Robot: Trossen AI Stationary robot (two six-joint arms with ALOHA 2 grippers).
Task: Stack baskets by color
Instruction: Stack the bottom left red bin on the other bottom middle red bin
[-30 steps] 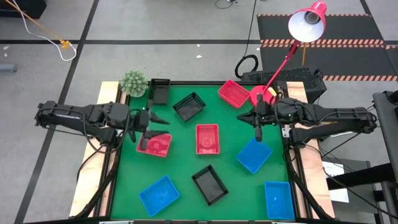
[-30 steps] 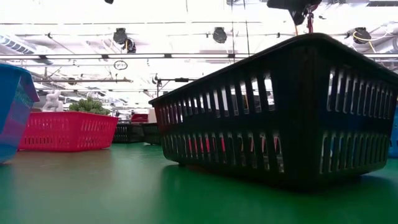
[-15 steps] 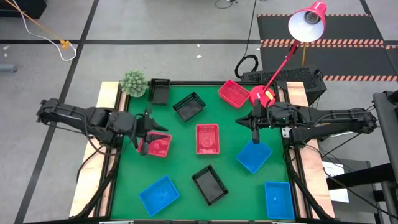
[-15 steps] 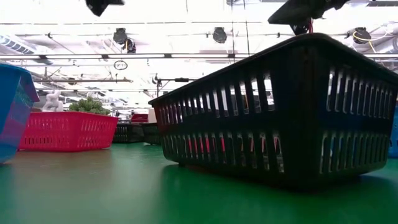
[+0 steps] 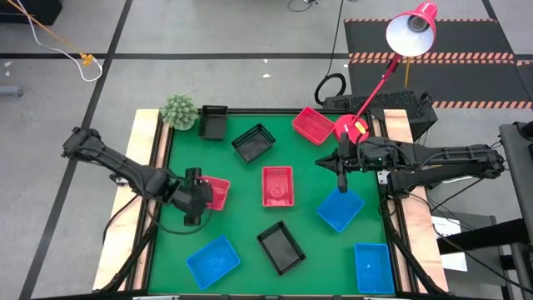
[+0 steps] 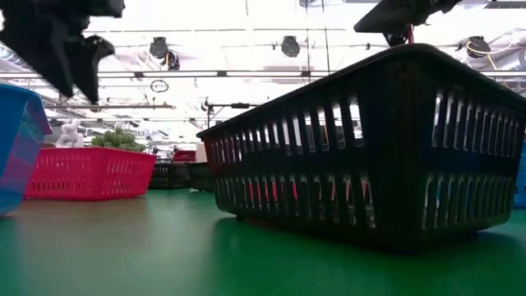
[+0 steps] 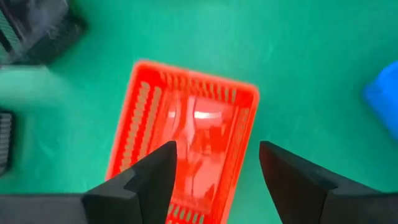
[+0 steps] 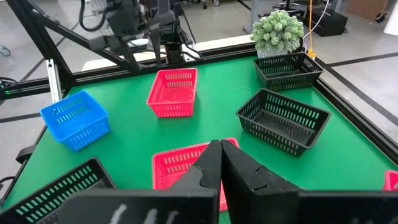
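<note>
Three red baskets (image 5: 277,185) (image 5: 314,125) (image 5: 218,192), three black ones (image 5: 254,142) (image 5: 214,121) (image 5: 281,247) and three blue ones (image 5: 213,260) (image 5: 340,208) (image 5: 372,268) each rest singly, bottom down, on the green table. My left gripper (image 7: 214,168) hangs open, pointing steeply down, over the left red basket (image 7: 186,143) and clear of it. It also shows high in the low view as my left gripper (image 6: 62,45). My right gripper (image 5: 341,169) hovers shut above the table's right side, near the middle blue basket.
A fuzzy green plant (image 5: 178,111) stands at the far left corner. A red desk lamp (image 5: 412,32) rises from its base (image 5: 350,127) at the far right. Wooden rails (image 5: 148,167) border the green mat on the left and right.
My left gripper has come down and toward the table's near edge. It has tipped from nearly level to steeply downward and now hangs over the left red basket. My right gripper has sunk slightly. No basket has moved.
</note>
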